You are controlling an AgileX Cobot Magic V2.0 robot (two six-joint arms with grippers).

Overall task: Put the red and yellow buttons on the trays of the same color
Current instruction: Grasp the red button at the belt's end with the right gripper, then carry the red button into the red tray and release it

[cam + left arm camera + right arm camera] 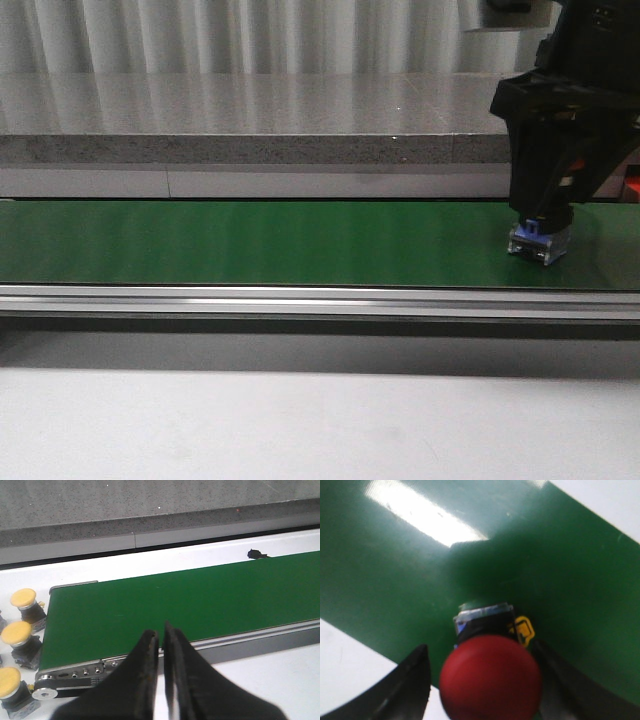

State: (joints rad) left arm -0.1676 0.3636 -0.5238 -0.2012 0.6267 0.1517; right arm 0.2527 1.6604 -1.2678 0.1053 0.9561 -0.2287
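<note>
Red button [490, 677] half-hidden between right end effector [485, 680] fingers

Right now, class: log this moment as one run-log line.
right gripper: open, jaws flanking red button on green belt | left gripper: shut, empty | yellow buttons: beside belt end
</note>
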